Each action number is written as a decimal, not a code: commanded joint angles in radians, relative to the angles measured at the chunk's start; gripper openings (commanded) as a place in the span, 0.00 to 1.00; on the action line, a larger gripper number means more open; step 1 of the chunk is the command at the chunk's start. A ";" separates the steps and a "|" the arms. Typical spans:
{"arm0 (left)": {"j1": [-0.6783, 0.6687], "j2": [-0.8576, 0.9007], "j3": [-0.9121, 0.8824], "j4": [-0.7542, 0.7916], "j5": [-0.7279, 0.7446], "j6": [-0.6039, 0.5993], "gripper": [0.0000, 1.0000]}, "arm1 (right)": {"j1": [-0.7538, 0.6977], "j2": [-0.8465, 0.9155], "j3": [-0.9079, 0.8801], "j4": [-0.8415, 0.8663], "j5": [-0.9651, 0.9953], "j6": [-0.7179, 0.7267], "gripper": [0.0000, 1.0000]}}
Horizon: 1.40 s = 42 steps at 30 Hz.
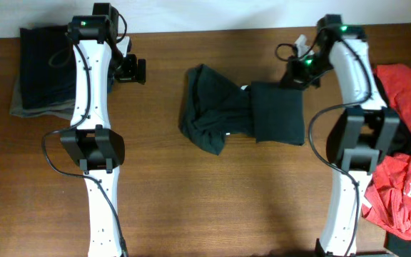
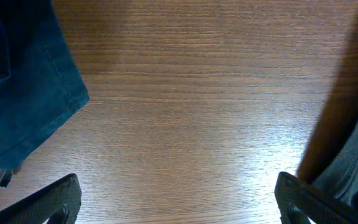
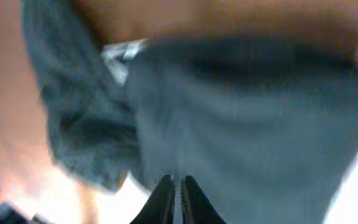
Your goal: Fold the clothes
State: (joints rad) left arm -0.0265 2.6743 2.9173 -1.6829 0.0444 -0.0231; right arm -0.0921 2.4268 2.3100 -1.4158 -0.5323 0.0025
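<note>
A dark green-black garment lies at the middle of the table, its right part folded into a flat rectangle and its left part bunched. It fills the blurred right wrist view. My right gripper hovers over the garment's far right corner; its fingers are shut together with nothing seen between them. My left gripper is open and empty over bare wood, well left of the garment.
A stack of folded dark clothes sits at the far left; its blue edge shows in the left wrist view. A crumpled red garment lies at the right edge. A white label shows on the dark garment.
</note>
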 commanded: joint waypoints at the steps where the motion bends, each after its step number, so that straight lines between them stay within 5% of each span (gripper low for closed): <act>1: 0.003 -0.027 0.013 0.006 0.004 0.000 0.99 | 0.013 -0.068 0.027 -0.137 0.001 -0.130 0.11; 8: 0.003 -0.027 0.013 0.025 0.021 0.000 0.99 | 0.035 -0.064 -0.227 -0.124 -0.163 -0.325 0.13; 16: 0.003 -0.027 0.013 0.021 0.048 0.000 0.99 | 0.011 -0.064 -0.551 0.109 -0.288 -0.335 0.14; 19: 0.003 -0.027 0.013 0.024 0.103 0.002 0.99 | -0.004 -0.066 -0.546 0.105 -0.288 -0.335 0.15; 25: 0.003 -0.023 -0.014 0.050 0.494 0.184 0.99 | -0.033 -0.103 -0.362 -0.008 -0.274 -0.335 0.18; 28: 0.002 -0.023 -0.054 0.082 0.553 0.187 0.99 | -0.036 -0.117 -0.245 -0.068 -0.214 -0.304 0.32; 29: 0.002 -0.023 -0.071 0.093 0.566 0.187 0.99 | -0.037 -0.117 -0.207 -0.085 -0.175 -0.273 0.52; 33: -0.006 -0.023 -0.164 0.130 0.639 0.187 0.99 | -0.039 -0.117 -0.105 -0.126 -0.014 -0.188 0.99; 42: -0.067 -0.023 -0.467 0.350 0.859 0.216 0.99 | -0.040 -0.116 -0.095 -0.137 0.022 -0.177 0.99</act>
State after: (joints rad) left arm -0.0631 2.6743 2.5286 -1.3792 0.7589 0.1593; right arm -0.1242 2.3352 2.2017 -1.5459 -0.5415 -0.1860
